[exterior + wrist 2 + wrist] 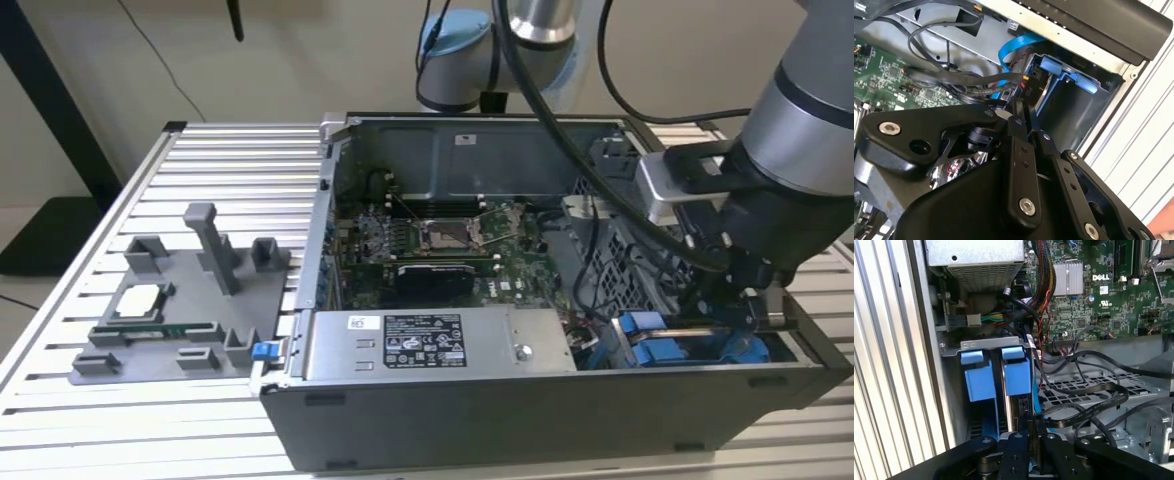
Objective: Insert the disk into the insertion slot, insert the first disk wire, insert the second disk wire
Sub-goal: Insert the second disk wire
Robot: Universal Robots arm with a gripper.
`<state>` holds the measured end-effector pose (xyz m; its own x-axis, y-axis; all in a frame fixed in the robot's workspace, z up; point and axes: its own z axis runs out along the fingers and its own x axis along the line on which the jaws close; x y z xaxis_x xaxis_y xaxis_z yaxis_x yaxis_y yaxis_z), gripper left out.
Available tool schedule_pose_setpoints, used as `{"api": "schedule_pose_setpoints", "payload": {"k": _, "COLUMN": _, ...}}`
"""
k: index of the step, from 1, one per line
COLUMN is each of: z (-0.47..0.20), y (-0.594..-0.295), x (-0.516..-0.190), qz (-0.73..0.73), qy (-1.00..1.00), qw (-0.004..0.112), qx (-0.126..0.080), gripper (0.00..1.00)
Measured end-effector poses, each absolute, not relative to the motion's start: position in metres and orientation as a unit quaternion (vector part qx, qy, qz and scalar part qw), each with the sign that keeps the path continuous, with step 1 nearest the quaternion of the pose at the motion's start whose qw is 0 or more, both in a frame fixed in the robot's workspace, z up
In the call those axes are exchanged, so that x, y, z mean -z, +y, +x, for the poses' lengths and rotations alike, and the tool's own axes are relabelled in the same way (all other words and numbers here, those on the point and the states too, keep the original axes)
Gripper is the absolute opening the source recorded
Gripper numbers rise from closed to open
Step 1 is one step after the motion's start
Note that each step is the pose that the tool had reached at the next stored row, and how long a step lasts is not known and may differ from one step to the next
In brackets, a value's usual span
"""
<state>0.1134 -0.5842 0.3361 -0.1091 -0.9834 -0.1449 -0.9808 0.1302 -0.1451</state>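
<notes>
I'm working with my gripper (1030, 432) down in the corner of the open computer case (534, 420), fingers (1023, 150) drawn almost together and pinching what looks like the top edge of the disk (1015, 410); whether the pinch is firm, I can't tell, since the tips are blocking it. The disk is sitting on edge inside the insertion slot (991, 345), its blue carrier frame (1018, 376) showing just beside a second blue tab (979, 382) under the grey metal cage lip. Right behind my fingers, black cables (1089, 407) are looping over the perforated metal panel (1089, 385), and a blue ribbon cable (1014, 47) is curving above the bay. Farther back the motherboard (1104, 300) is lying flat, with the power-supply box (434, 342) along the case's near wall in the exterior view. Risk as I'm judging it: a disk going in tilted would be jamming or bending contacts, the loose cable loops could be snagging my fingers, and a weak pinch could be letting the disk slip.
</notes>
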Motion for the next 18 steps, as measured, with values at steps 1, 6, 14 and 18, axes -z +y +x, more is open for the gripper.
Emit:
{"api": "schedule_pose_setpoints", "payload": {"k": 1, "z": 0.113, "y": -0.584, "x": -0.335, "qz": -0.659, "qy": 0.745, "qw": 0.103, "qx": 0.006, "gripper": 0.0}}
{"api": "schedule_pose_setpoints", "payload": {"k": 6, "z": 0.113, "y": -0.584, "x": -0.331, "qz": -0.659, "qy": 0.745, "qw": 0.103, "qx": 0.006, "gripper": 0.0}}
{"api": "schedule_pose_setpoints", "payload": {"k": 14, "z": 0.113, "y": -0.584, "x": -0.361, "qz": -0.658, "qy": 0.746, "qw": 0.103, "qx": 0.005, "gripper": 1.0}}
{"api": "schedule_pose_setpoints", "payload": {"k": 18, "z": 0.113, "y": -0.584, "x": -0.379, "qz": -0.658, "qy": 0.746, "qw": 0.103, "qx": 0.005, "gripper": 1.0}}
